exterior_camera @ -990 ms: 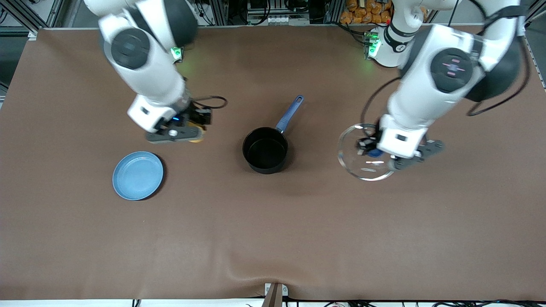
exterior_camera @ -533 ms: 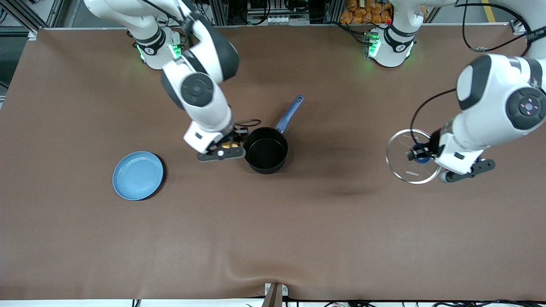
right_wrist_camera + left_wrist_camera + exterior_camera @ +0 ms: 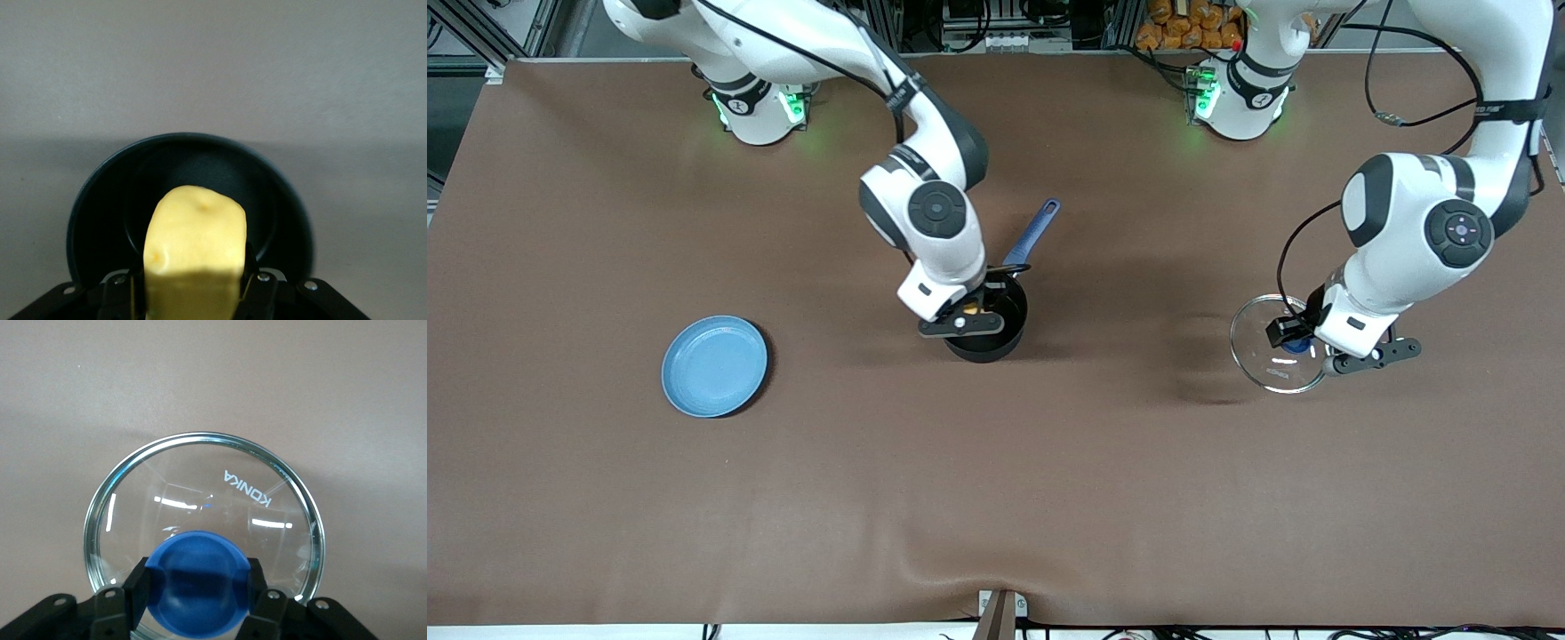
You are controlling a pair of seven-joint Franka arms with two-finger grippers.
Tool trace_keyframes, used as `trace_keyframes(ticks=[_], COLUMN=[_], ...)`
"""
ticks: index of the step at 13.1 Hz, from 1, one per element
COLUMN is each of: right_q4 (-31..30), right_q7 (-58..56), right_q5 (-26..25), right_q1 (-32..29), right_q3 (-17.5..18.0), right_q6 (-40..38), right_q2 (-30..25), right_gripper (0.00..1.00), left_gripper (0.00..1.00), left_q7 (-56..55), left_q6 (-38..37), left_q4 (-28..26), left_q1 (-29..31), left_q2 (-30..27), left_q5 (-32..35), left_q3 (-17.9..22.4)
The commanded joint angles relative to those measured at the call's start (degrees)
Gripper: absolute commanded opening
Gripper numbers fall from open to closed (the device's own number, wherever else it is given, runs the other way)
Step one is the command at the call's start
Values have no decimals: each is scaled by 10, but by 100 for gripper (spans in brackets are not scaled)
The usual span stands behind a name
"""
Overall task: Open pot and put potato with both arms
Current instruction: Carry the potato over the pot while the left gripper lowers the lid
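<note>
My right claw (image 3: 971,313) clamped on the potato (image 3: 195,253) over the open pot (image 3: 996,333) mid-frame, my left claw (image 3: 1303,342) gripping the lid (image 3: 207,520) by its knob (image 3: 197,577), frame's right, above the desk (image 3: 996,489)

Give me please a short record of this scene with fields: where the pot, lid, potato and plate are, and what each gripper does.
pot: black pot, open, mid-table, blue handle pointing toward the robots' bases
lid: glass lid, off the pot, toward the left arm's end of the table
potato: yellow potato, over the pot
plate: blue plate, nothing on it, toward the right arm's end
left gripper: left gripper shut on the lid's blue knob
right gripper: right gripper shut on the potato, over the pot
</note>
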Motion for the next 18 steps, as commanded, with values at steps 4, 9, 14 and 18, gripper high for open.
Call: trace_keyframes(ticks=[4,9,14,18], right_q4=[9,7,6,9], right_q7=[37,63,66,75], right_q5=[-24,-52,-51,-50], right_q1=[25,26,19,17], right_q3=[-9,-9,-9,-9], right_q6=[23,68,63,31], right_q2=[36,70,69,48], right_gripper=[0,0,100,100], left_gripper=[0,0,0,31], left_q7=[46,87,91,93], left_q6=[118,165,201,201], left_q4=[-75,-95,-103,-98], left_q1=[6,22,21,18], left_q2=[8,32,59,71], left_q5=[-7,-5,-3,-3], left_q3=[-4,-4,-3,-3])
